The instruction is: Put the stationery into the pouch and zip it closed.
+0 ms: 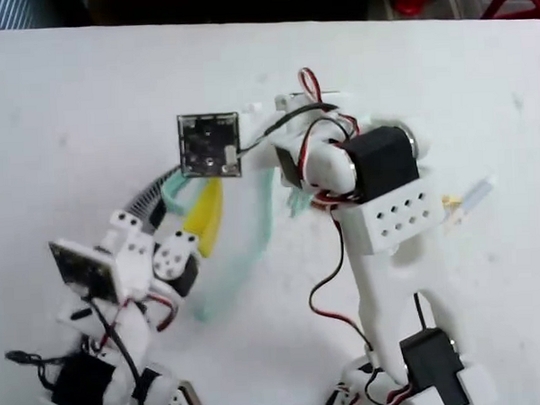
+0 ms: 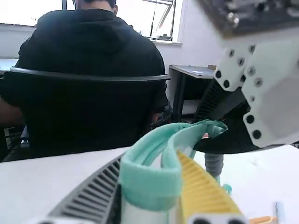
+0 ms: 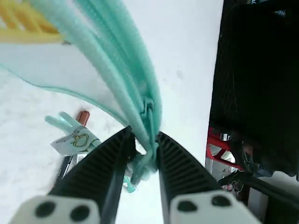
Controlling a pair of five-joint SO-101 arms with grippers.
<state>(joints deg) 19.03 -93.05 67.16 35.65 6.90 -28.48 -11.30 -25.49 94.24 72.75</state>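
Observation:
The clear pouch point(image 1: 240, 240) with teal edging is held up off the white table between both arms. My left gripper point(image 1: 182, 196), one finger yellow and one grey, is shut on a teal edge of the pouch point(image 2: 149, 182). My right gripper point(image 3: 145, 142) has its black fingers shut on the teal edging, at the pouch's other end point(image 1: 292, 197). Loose stationery point(image 3: 77, 136), a pen with a copper end and a small tag, lies on the table below the pouch. A pale pen point(image 1: 471, 196) lies to the right of the right arm.
The right arm's white body point(image 1: 389, 251) crosses the table's right half. The table point(image 1: 86, 103) runs to a dark far edge. A person in black sits on a chair point(image 2: 88, 107) beyond the table, touching nothing.

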